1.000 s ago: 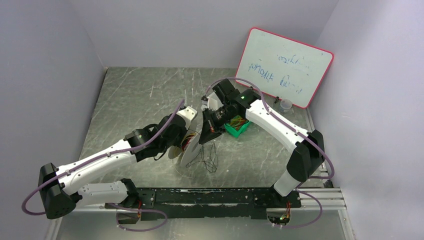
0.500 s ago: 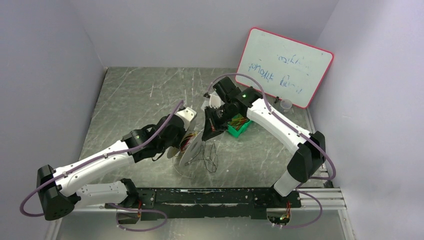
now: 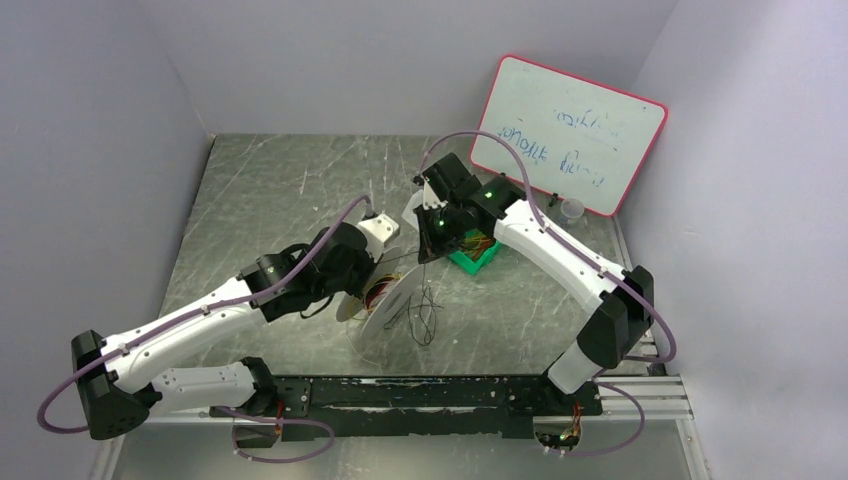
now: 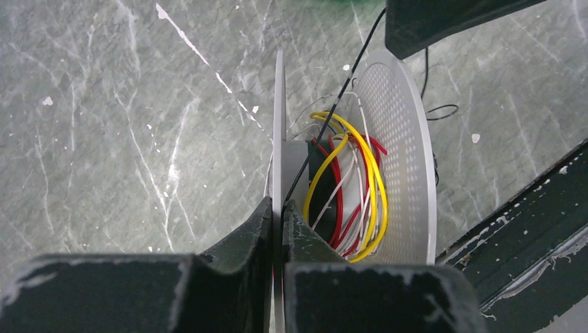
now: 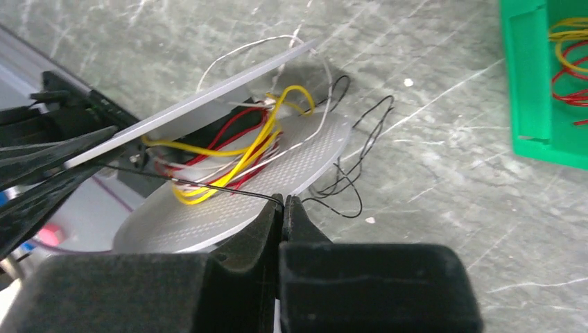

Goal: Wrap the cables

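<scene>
A white two-flanged spool [image 3: 385, 305] stands tilted on the table, with yellow, red and white cables [image 4: 367, 166] wound on its core. My left gripper [image 4: 278, 208] is shut on the thin solid flange [image 4: 279, 125]; the perforated flange [image 4: 402, 159] is to its right. My right gripper [image 5: 283, 201] is shut on a black cable [image 5: 208, 184] that runs taut from the left gripper's fingertips to the right's. The rest of that black cable [image 5: 353, 173] lies in loose loops on the table beside the spool. In the top view the right gripper [image 3: 432, 248] hangs just behind the spool.
A green bin [image 3: 472, 256] holding more yellow and red cables [image 5: 565, 41] sits right of the spool. A red-framed whiteboard [image 3: 567, 135] leans at the back right with a small clear cup [image 3: 572, 208] before it. The black rail [image 4: 527, 236] marks the table's near edge.
My right gripper has drawn back from the spool with the black cable, pulling it taut. The left arm has shifted slightly back, still holding the spool.
</scene>
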`<state>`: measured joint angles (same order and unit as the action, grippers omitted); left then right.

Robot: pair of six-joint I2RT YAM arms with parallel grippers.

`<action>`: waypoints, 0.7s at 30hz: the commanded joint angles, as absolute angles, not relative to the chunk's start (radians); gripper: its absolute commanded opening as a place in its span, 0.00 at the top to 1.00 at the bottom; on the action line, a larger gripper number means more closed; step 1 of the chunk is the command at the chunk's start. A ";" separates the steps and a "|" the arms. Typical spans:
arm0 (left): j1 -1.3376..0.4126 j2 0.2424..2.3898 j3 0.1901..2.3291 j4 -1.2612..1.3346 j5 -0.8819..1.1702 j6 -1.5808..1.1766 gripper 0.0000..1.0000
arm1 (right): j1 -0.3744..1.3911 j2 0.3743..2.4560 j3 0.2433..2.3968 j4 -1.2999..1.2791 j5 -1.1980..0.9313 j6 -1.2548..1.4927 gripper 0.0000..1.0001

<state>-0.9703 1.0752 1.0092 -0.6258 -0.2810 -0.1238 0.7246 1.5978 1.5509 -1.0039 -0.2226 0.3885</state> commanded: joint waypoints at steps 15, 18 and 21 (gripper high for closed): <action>-0.962 1.024 1.178 -0.818 -0.365 -0.166 0.93 | 0.683 1.413 1.257 -0.758 0.201 0.292 0.69; -0.957 1.048 1.207 -0.839 -0.390 -0.188 0.93 | 0.680 1.382 1.237 -0.736 0.176 0.281 0.60; -0.927 1.083 1.257 -0.855 -0.374 -0.203 0.93 | 0.672 1.341 1.211 -0.704 0.129 0.282 0.55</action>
<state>-0.9581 1.0546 1.1694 -0.8585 -0.3481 -0.1677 0.6834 1.4059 1.2377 -0.7757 0.1467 0.2939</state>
